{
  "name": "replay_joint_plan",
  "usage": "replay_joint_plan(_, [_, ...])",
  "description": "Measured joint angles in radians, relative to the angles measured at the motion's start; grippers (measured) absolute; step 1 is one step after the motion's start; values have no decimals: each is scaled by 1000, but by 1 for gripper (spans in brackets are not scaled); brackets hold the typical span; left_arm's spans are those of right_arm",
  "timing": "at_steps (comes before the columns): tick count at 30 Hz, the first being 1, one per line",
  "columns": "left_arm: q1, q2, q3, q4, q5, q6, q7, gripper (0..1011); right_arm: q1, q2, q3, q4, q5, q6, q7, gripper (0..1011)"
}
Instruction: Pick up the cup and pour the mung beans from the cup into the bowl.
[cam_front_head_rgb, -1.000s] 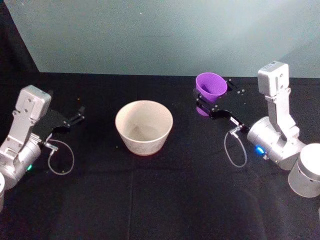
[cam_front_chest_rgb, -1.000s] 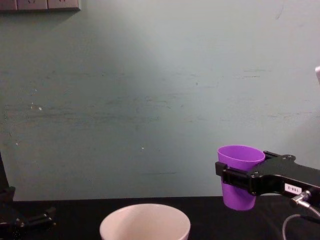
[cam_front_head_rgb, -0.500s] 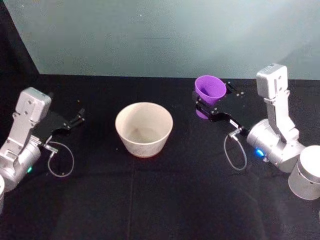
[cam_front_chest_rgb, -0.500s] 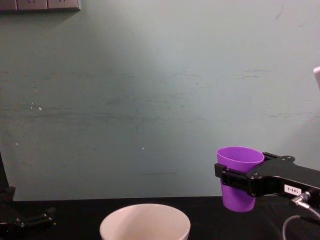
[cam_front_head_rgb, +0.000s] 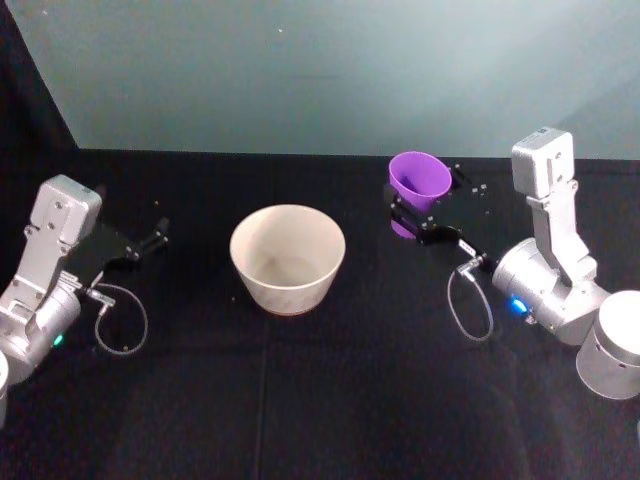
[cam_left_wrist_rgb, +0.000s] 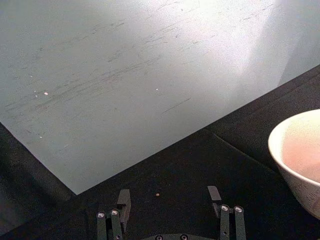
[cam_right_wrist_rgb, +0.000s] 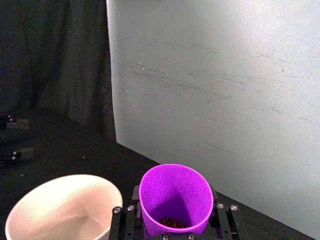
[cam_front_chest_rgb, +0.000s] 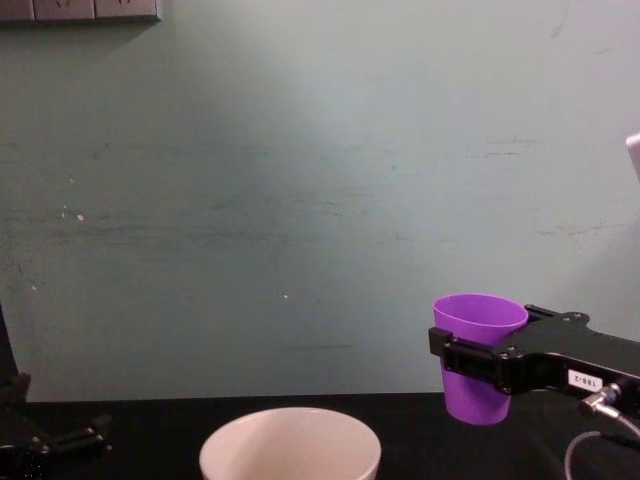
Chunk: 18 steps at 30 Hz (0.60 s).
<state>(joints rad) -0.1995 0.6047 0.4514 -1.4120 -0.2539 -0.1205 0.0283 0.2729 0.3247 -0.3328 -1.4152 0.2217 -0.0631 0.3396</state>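
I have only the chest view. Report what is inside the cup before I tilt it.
Observer: Dark mung beans lie at the bottom of the cup, which the right gripper holds upright.
Operator: Now check inside the bowl.
Observer: I see no beans in the bowl; its inside looks bare.
Operator: Report the left gripper.
Observer: The left gripper rests low over the table to the bowl's left, fingers open, holding nothing.
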Motion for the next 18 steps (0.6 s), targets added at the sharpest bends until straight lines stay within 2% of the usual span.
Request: replay_joint_plan(18, [0,0,0,0,0,0,0,1000,0,1,0,0,0,1,1,735])
